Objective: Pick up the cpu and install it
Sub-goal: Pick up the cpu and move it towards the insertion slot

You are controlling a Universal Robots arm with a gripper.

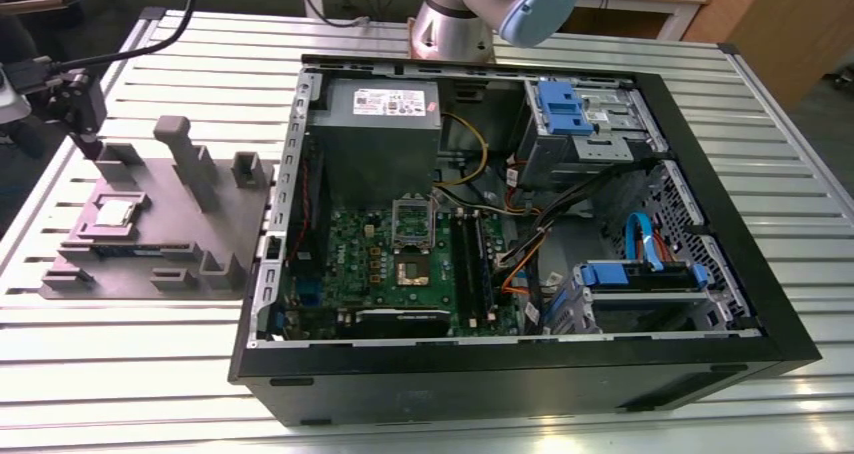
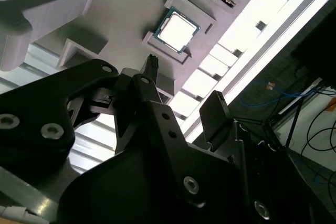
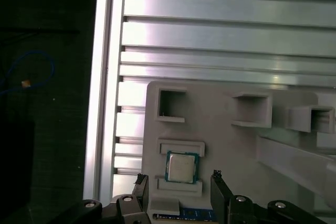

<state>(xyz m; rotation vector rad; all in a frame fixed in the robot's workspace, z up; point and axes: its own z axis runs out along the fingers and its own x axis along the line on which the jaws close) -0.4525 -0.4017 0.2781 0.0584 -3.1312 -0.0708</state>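
Observation:
The cpu (image 1: pixel 116 212) is a small square chip with a silvery top. It lies flat in a recess of the grey fixture plate (image 1: pixel 174 239) at the exterior view's left, outside the computer case. My gripper (image 1: pixel 88 146) hangs above the plate's far left corner, a little beyond the cpu and clear of it. In both wrist views the cpu (image 3: pixel 181 167) (image 2: pixel 178 29) lies ahead of the fingertips (image 3: pixel 178 180) (image 2: pixel 184 86). The black fingers (image 3: pixel 140 183) stand apart, open, with nothing between them. The motherboard's socket (image 1: pixel 415 265) lies uncovered, its silver frame (image 1: pixel 414 214) raised upright.
The open black computer case (image 1: pixel 534 374) lies on the slatted aluminium table (image 1: pixel 120 374), with a grey power supply box (image 1: pixel 380 109), blue drive brackets (image 1: pixel 567 104) and cables inside. A tall grey post rises from the fixture plate. A memory stick (image 1: pixel 114 246) lies beside the cpu's recess.

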